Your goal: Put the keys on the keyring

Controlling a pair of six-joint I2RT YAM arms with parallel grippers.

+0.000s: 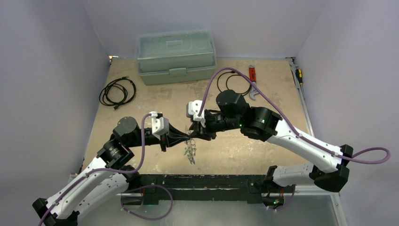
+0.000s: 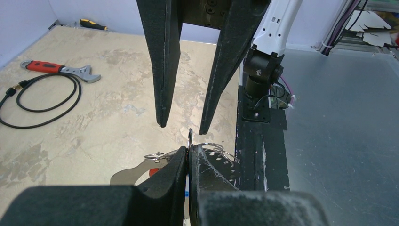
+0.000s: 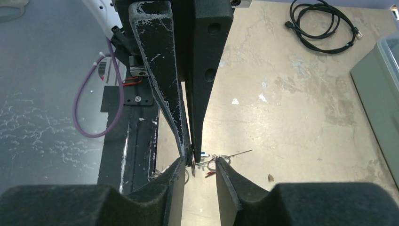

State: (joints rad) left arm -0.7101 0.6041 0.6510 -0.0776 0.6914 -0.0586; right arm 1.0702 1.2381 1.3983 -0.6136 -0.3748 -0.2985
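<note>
Two black cables [image 1: 116,92] [image 1: 227,83], one wrench [image 2: 59,69], one screwdriver [image 2: 93,24], one box [image 1: 176,56] — and two hands [image 2: 190,150] [image 3: 200,162].

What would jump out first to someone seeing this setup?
Two arms meet tip to tip over the table: the left arm pinches a thin keyring, keys dangling below, and the right arm faces it with jaws open. A pale green toolbox sits at its far edge.

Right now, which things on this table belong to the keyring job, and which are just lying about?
In the job: keyring, pinched in the left fingers; keys hanging below; right fingers, open, close by.
Lying about: toolbox, black cables, red-handled wrench, screwdriver.
</note>
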